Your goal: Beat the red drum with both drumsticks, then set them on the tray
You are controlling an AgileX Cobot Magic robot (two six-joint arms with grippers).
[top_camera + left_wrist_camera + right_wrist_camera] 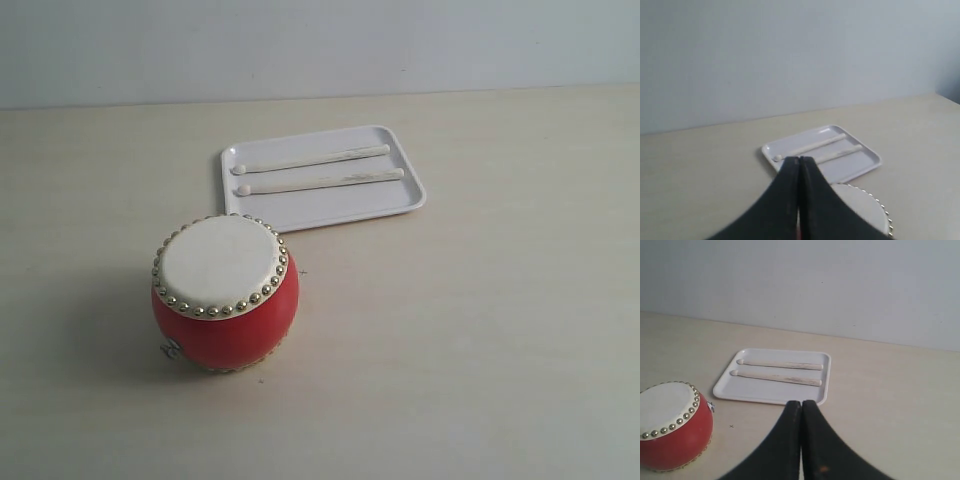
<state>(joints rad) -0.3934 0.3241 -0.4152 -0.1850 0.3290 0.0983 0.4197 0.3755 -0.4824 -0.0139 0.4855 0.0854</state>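
Closest to me are my own two grippers. My left gripper (799,161) is closed, its black jaws pressed together with nothing between them. My right gripper (801,404) is the same, closed and empty. I cannot see either of them touching anything.

Next comes the red drum (225,300). It stands upright on the table (520,360) with its cream skin facing up, and in the left wrist view it sits just under my left gripper.

Behind the drum, near it but apart, lies the tray (405,198). The drumsticks (320,181) are both on it, side by side and almost parallel, not touching each other. Their bead tips point to the left of the exterior view.

Farthest is the plain pale wall (300,40).

With the sticks on the tray and my grippers empty, this could be the very start or the very end; I cannot tell which. If the beating is not yet done, I think I must open both grippers, pass over the drum and take one stick in each. It seems better to grip at the thick end, away from the bead, so the tip can swing freely onto the skin. The sticks are thin and lie flat, so the jaws should come straight down across each stick, low to the tray floor. I should also not push the neighbour stick, and the tray looks light and may slide.
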